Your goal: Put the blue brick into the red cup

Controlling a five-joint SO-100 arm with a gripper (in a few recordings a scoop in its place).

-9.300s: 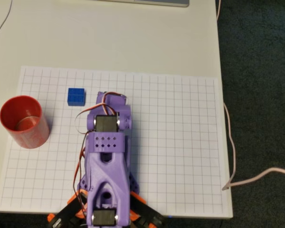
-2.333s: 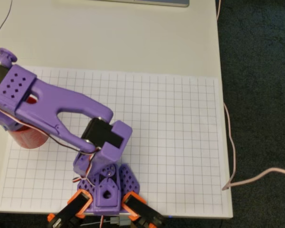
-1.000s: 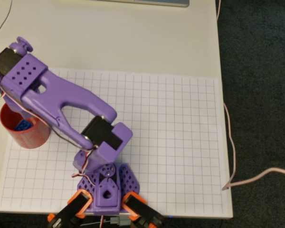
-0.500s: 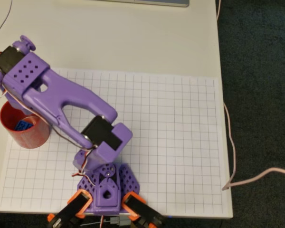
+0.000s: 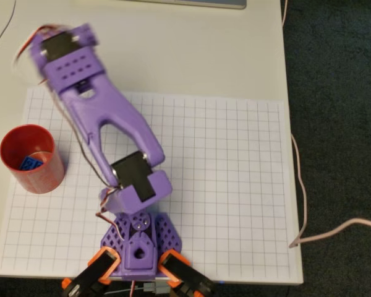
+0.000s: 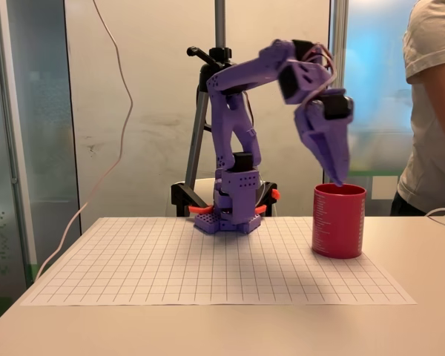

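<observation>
Brick work looked finished: the blue brick (image 5: 30, 163) lay inside the red cup (image 5: 31, 159), below the pincer (image 6: 334, 172) on the tabletop (image 6: 208, 326). Its jaws were blurred, so I cannot tell their gap. Retreating well meant lifting clear of the rim. No readable writing appeared.

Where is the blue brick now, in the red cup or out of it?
In. The overhead view shows the blue brick lying inside the upright red cup, below its rim; the gripper holds nothing.
</observation>
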